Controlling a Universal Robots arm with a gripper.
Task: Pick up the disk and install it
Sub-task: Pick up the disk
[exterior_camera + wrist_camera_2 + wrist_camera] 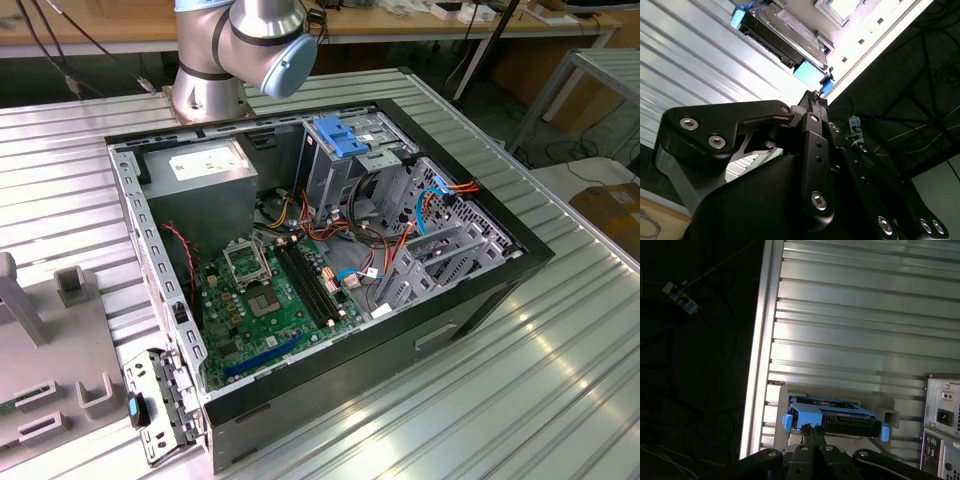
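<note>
Just off the back panel of the computer case, the disk stands upright in a pale grey holder on the ribbed tabletop, between the case and the tabletop's edge. You can spot it by the bright blue rail wrapped around its ends.

What matters is how it sits relative to the gripper. The disk is straight ahead of the tips and very close, turned broadside to them, with its long axis running along the tabletop's ribs. I can't tell whether the tips actually touch the near edge. The gripper looks closed, fingers pressed together with nothing between them as far as I can see, so it isn't holding the disk.

In the second wrist view there's a white label on the disk's broad face, but the print is too small to read.

Over at the case, the exterior view shows it lying open on its side, with a blue bracket on top of the drive cage. That bracket is a fixed part, not the disk. The arm rises from just behind the case.
</note>
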